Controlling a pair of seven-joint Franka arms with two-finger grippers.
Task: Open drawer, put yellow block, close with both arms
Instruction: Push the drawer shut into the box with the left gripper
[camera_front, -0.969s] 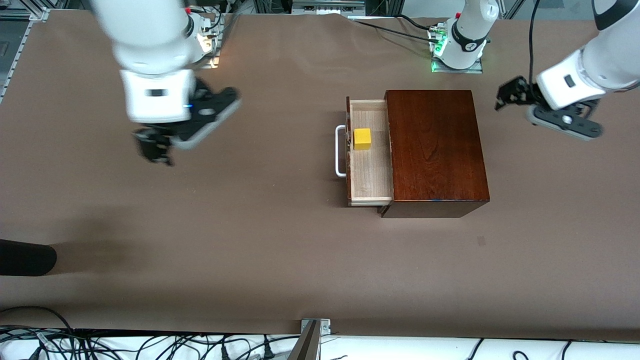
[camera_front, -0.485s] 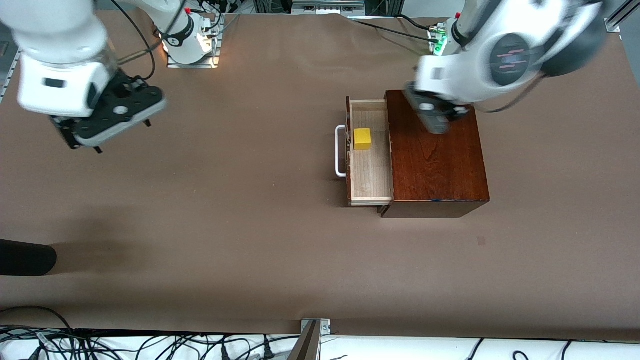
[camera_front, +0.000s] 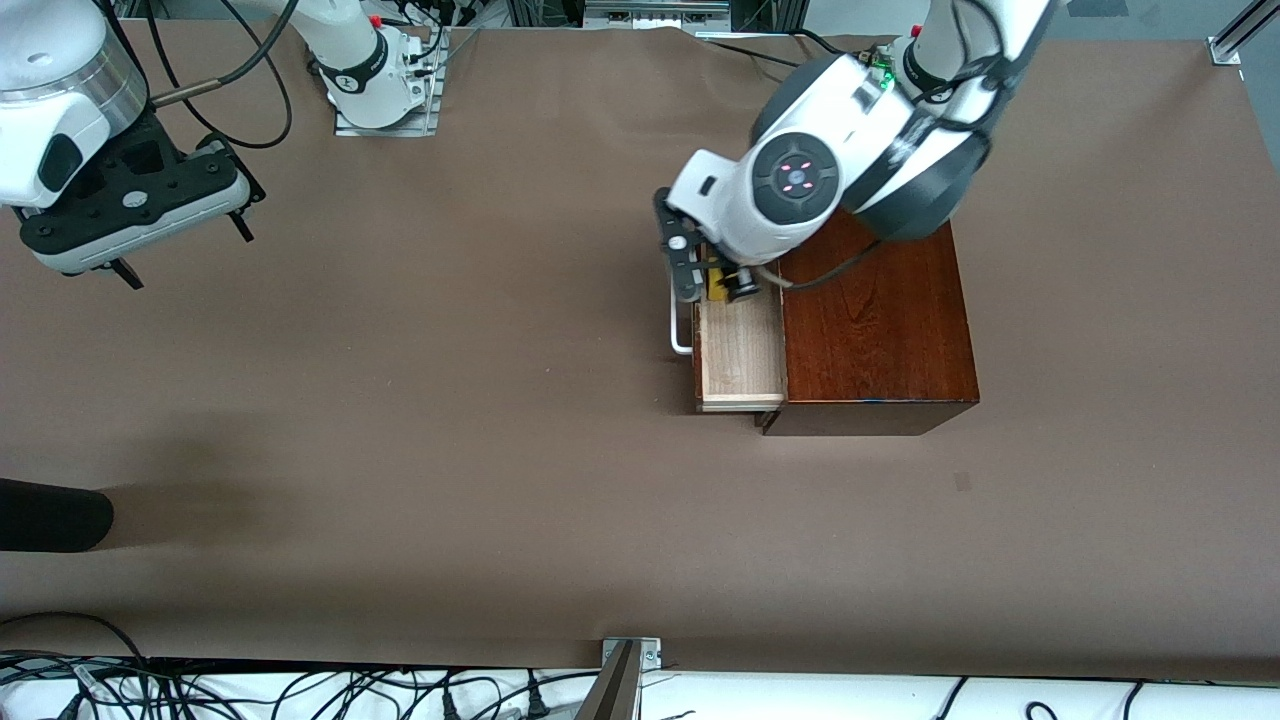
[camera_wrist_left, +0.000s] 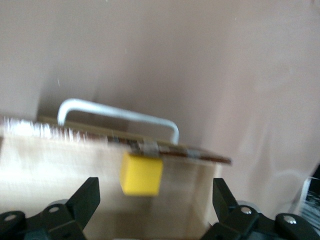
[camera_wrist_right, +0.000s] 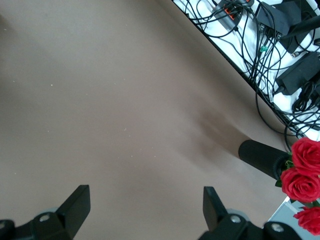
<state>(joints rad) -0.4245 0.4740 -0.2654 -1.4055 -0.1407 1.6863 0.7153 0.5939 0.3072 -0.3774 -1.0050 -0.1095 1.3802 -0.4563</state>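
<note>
The drawer (camera_front: 742, 352) stands pulled out of the dark mahogany box (camera_front: 870, 320), with its white bar handle (camera_front: 680, 338) toward the right arm's end. The yellow block (camera_front: 716, 287) lies in the pale tray, partly hidden by the left arm. My left gripper (camera_front: 708, 272) is open over the drawer. In the left wrist view the yellow block (camera_wrist_left: 142, 173) lies against the drawer's front, close to the handle (camera_wrist_left: 120, 112), just ahead of my left gripper (camera_wrist_left: 154, 200). My right gripper (camera_front: 180, 245) is open and empty over bare table at the right arm's end; it also shows in the right wrist view (camera_wrist_right: 145, 205).
A black cylinder (camera_front: 50, 515) lies at the table's edge at the right arm's end; in the right wrist view it (camera_wrist_right: 260, 155) shows with red roses (camera_wrist_right: 302, 175). Cables (camera_front: 250, 690) run along the edge nearest the front camera.
My left arm has swung from beside the box, across its top, to over the open drawer and the block. My right arm has moved off toward its own end of the table.
</note>
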